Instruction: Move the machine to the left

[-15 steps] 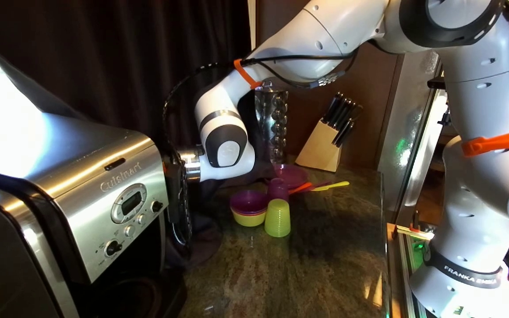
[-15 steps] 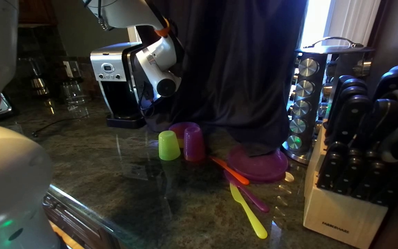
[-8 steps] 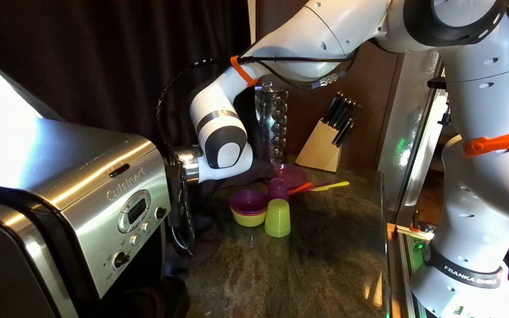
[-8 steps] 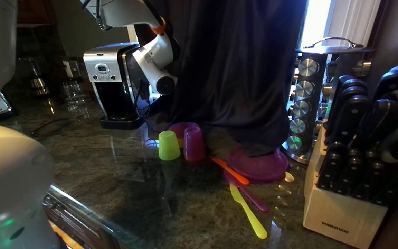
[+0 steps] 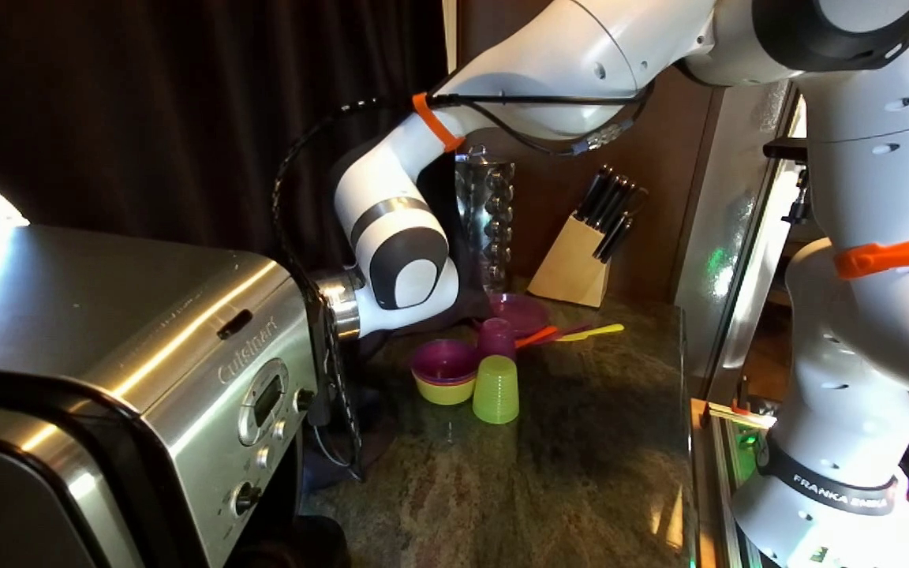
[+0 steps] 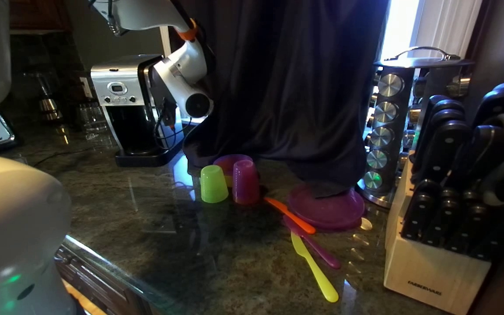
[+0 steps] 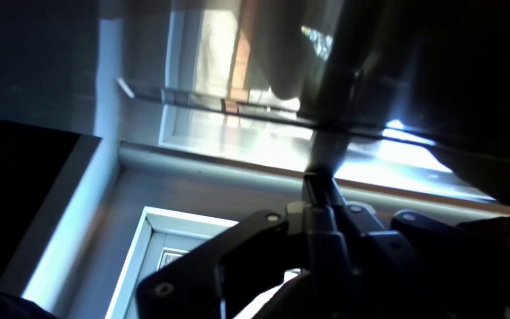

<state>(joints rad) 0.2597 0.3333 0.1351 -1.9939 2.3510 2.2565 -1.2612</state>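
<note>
The machine is a silver and black Cuisinart coffee maker, upright on the counter. It shows in both exterior views (image 5: 147,315) (image 6: 123,98). In the wrist view its shiny dark side (image 7: 219,57) fills the upper part and reflects the window. My gripper (image 7: 323,179) has its fingers together with nothing seen between them. The fingertips meet their reflection on the machine's side, so they appear to touch it. In an exterior view the arm's wrist is beside the machine's side that faces the curtain, and the fingertips are hidden there.
Green (image 6: 214,183) and purple (image 6: 246,181) cups and stacked bowls (image 5: 444,371) stand on the counter. A purple plate (image 6: 326,208), plastic knives, a knife block (image 6: 435,271) and a spice rack lie further off. A dark curtain (image 6: 274,87) hangs behind. A glass carafe (image 6: 91,116) stands beyond the machine.
The machine has slid left in an exterior view, away from the cups, and shows larger and nearer in an exterior view. The arm has moved along with it. Cups and bowls have not moved.
</note>
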